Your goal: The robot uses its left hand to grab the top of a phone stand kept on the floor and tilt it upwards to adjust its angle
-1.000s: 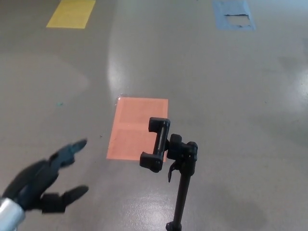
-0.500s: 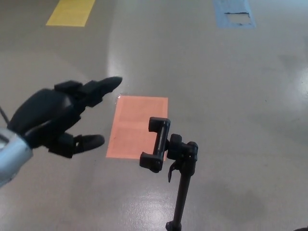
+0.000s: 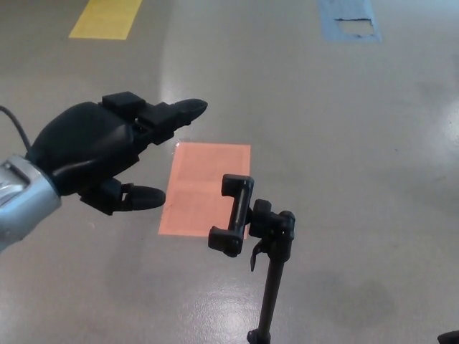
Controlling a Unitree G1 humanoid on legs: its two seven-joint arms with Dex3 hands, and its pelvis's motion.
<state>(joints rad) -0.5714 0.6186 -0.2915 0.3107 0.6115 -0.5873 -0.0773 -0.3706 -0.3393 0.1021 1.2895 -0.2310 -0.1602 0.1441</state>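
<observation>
A black phone stand (image 3: pixel 269 272) rises from the floor at the bottom centre, its pole running out of the lower edge. Its empty phone clamp (image 3: pixel 233 214) sits at the top, turned to the left and tilted. My left hand (image 3: pixel 107 150) hovers to the left of the clamp and a little above it, open, fingers (image 3: pixel 179 111) stretched toward the right and thumb (image 3: pixel 140 197) below them. A clear gap separates the hand from the clamp. Only a fingertip of my right hand shows.
An orange rectangle (image 3: pixel 193 183) is marked on the grey floor behind the stand. A yellow patch (image 3: pixel 106 18) lies at the top left and a blue one (image 3: pixel 349 21) at the top right. A dark fingertip of my right hand peeks in at the bottom right corner.
My left hand has risen from the lower left and moved right toward the clamp, fingers still spread. The stand has not moved.
</observation>
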